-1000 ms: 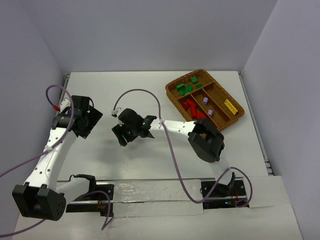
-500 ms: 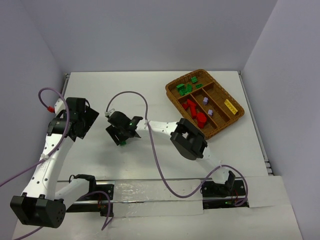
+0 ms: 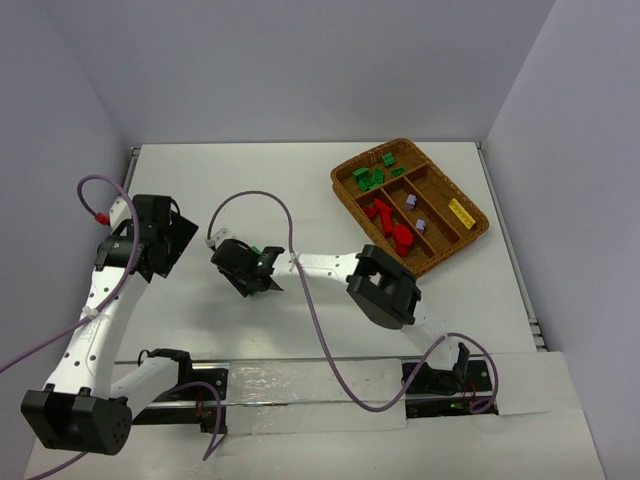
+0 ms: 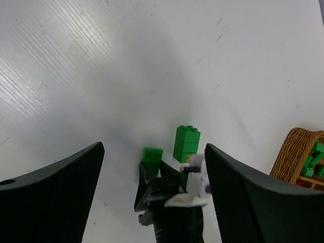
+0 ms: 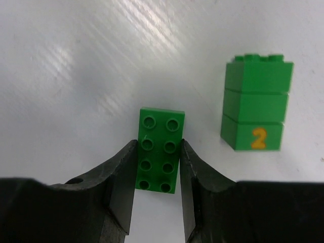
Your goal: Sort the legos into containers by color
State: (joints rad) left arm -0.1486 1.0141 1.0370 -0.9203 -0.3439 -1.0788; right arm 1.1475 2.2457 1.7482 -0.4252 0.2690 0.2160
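Observation:
A flat green lego point(image 5: 161, 149) with eight studs lies on the white table. My right gripper point(image 5: 157, 148) is shut on it, its fingers point(image 5: 121, 172) pressed against both long sides. Just right of it stands a taller green lego stack point(image 5: 257, 109) marked with an orange 2. The left wrist view shows both pieces, the flat lego point(image 4: 152, 154) and the stack point(image 4: 187, 143), at the tip of the right gripper point(image 4: 167, 197). My left gripper point(image 4: 153, 149) hangs open off to the left of them and holds nothing. The wicker tray point(image 3: 350, 190) holds green point(image 3: 370, 178), red point(image 3: 385, 215), lilac point(image 3: 412, 202) and yellow point(image 3: 461, 211) legos in separate compartments.
The right arm's elbow point(image 3: 385, 290) lies between the gripper and the tray. A purple cable point(image 3: 300, 290) loops over the table by the right arm. The left gripper point(image 3: 160, 238) sits at the table's left side. Walls close in the table at the back and on both sides.
The right gripper has moved left and down to the table and closed on the flat green lego. The left arm shifted slightly left early on, then held still.

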